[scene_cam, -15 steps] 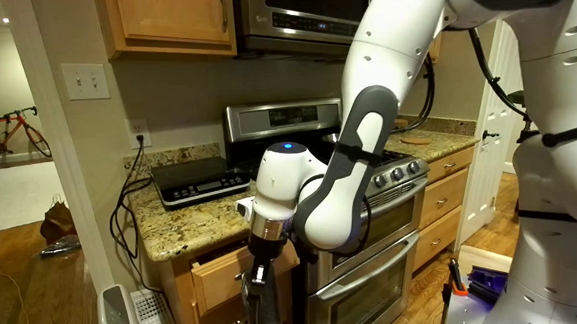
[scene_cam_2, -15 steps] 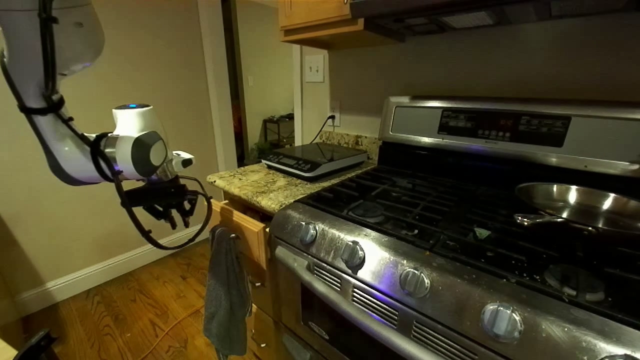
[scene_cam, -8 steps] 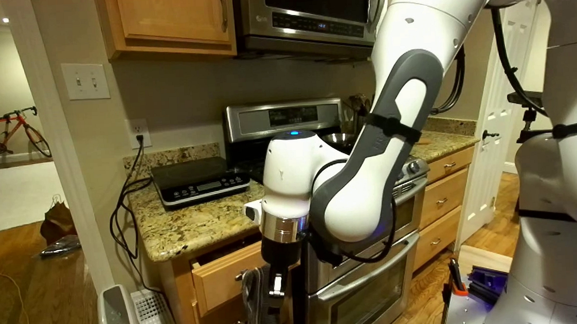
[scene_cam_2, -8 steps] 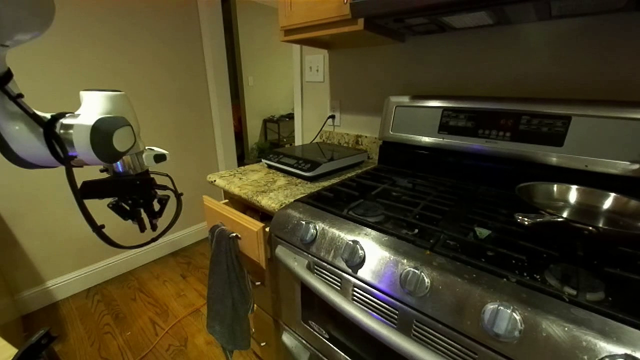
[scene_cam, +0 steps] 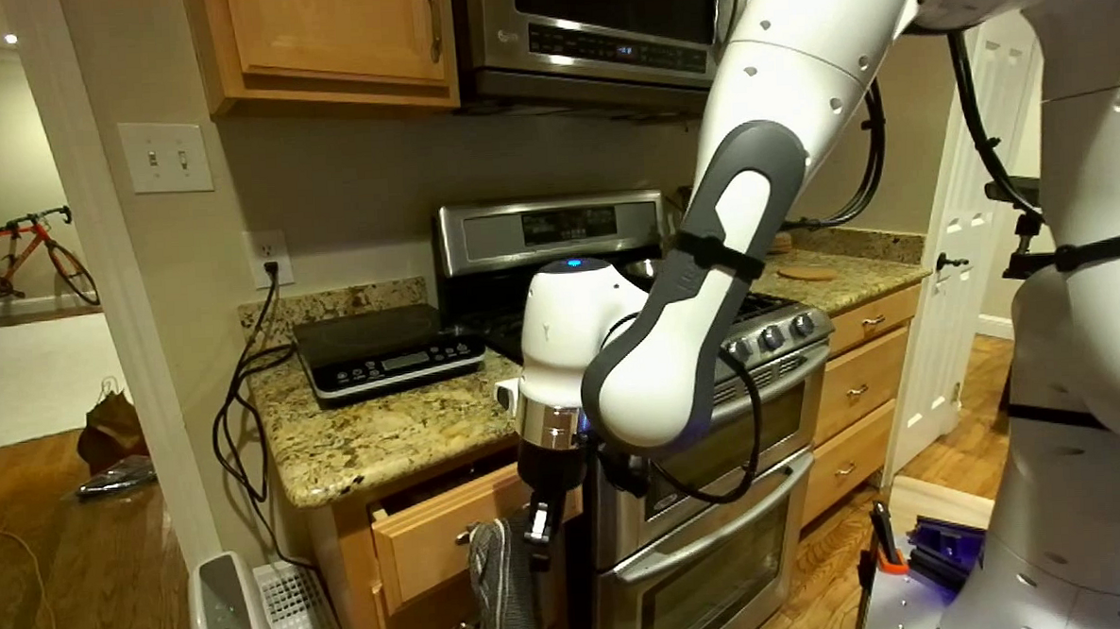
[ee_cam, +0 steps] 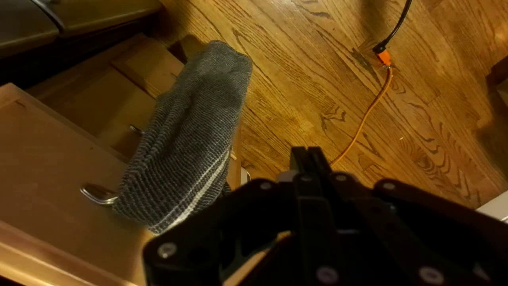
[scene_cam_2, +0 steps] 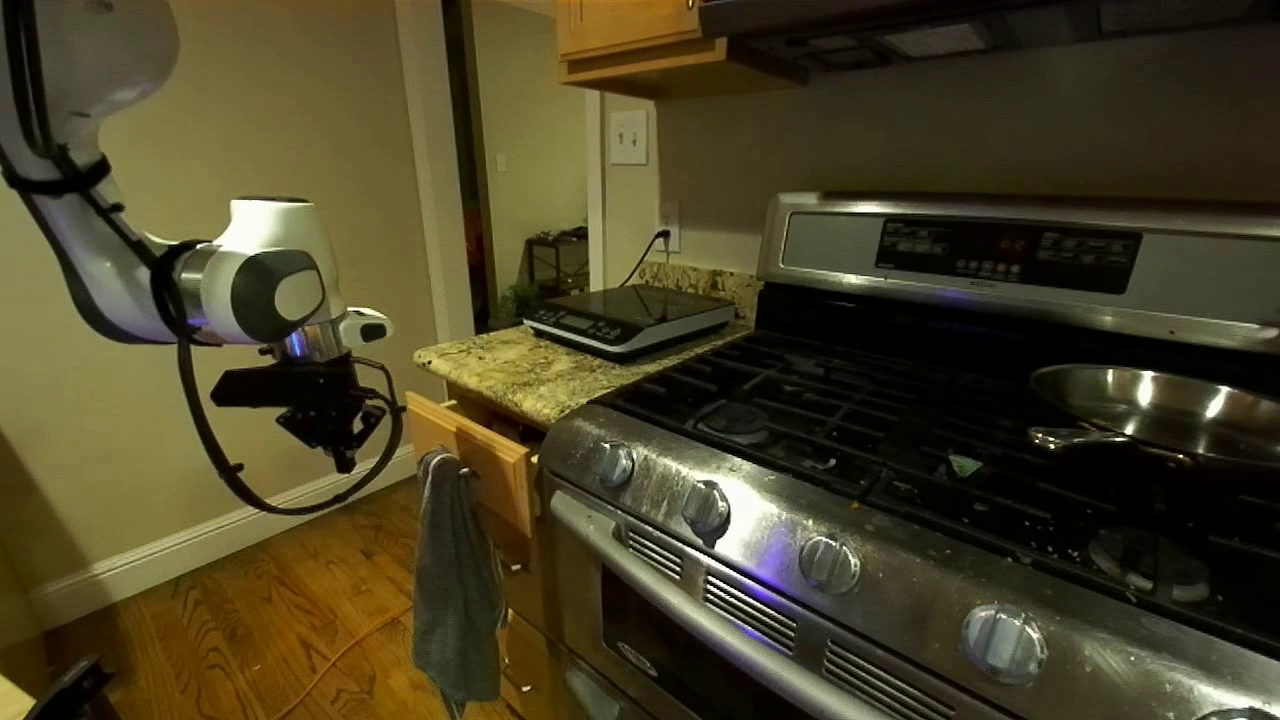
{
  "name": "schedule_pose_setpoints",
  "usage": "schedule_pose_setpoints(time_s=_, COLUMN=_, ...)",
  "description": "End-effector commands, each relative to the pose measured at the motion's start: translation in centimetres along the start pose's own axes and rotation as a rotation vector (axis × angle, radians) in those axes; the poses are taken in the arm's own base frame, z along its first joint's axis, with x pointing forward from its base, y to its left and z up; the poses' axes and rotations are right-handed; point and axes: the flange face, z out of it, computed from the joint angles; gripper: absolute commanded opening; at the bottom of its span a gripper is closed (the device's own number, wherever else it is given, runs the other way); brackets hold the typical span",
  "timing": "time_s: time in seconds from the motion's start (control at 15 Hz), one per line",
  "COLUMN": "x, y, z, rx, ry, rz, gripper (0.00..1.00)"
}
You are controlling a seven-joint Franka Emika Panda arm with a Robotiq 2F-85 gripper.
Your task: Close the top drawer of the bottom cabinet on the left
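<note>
The top drawer [scene_cam: 437, 537] stands partly open under the granite top of the bottom cabinet [scene_cam: 340, 570]. Its flat oak front also shows in an exterior view [scene_cam_2: 485, 470] and in the wrist view [ee_cam: 51, 174]. The drawer's contents are hidden. A grey towel [scene_cam: 506, 586] hangs over its handle [ee_cam: 97, 195]. My gripper [ee_cam: 307, 150] is shut with nothing between its fingertips. It points down, apart from the drawer, out in front of the drawer front and beside the towel. It also shows in both exterior views [scene_cam: 539, 547] [scene_cam_2: 344, 464].
The steel oven range [scene_cam_2: 700, 530] stands directly beside the cabinet. A black portable cooktop [scene_cam: 387, 350] sits on the granite counter. A white appliance [scene_cam: 228, 613] stands on the floor beside the cabinet. An orange cord [ee_cam: 363, 119] runs over the wood floor.
My gripper moved away from the drawer front, then partly back toward it. Its fingers went from slightly apart to shut. The towel swung slightly. The drawer looks unmoved.
</note>
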Motion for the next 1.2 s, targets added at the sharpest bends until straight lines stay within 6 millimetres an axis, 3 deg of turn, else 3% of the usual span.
schedule_pose_setpoints(time_s=0.0, x=1.4, y=2.1, z=1.3, rx=-0.006, ry=0.042, rz=0.066, gripper=0.03)
schedule_pose_setpoints(time_s=0.13, x=2.1, y=2.8, z=1.8, rx=-0.009, ry=0.055, rz=0.071, gripper=0.03)
schedule_pose_setpoints(time_s=0.2, x=2.3, y=2.8, z=2.0, rx=-0.011, ry=0.054, rz=0.055, gripper=0.29)
schedule_pose_setpoints(time_s=0.27, x=1.9, y=2.5, z=1.8, rx=-0.034, ry=0.029, rz=-0.015, gripper=0.3)
schedule_pose_setpoints(time_s=0.33, x=2.0, y=2.5, z=1.9, rx=-0.011, ry=0.036, rz=0.026, gripper=0.11)
schedule_pose_setpoints(time_s=0.53, x=2.0, y=2.4, z=2.1, rx=-0.022, ry=0.031, rz=-0.007, gripper=0.3)
schedule_pose_setpoints(time_s=0.67, x=2.0, y=2.4, z=2.1, rx=-0.022, ry=0.031, rz=-0.009, gripper=0.3)
schedule_pose_setpoints(time_s=0.73, x=2.0, y=2.4, z=2.1, rx=-0.022, ry=0.031, rz=-0.009, gripper=0.55)
schedule_pose_setpoints(time_s=0.8, x=2.4, y=2.9, z=2.6, rx=-0.029, ry=0.053, rz=0.025, gripper=0.56)
schedule_pose_setpoints(time_s=1.07, x=3.8, y=6.1, z=4.0, rx=-0.055, ry=0.125, rz=0.211, gripper=0.81)
schedule_pose_setpoints(time_s=1.13, x=4.1, y=6.8, z=4.4, rx=-0.066, ry=0.139, rz=0.25, gripper=0.67)
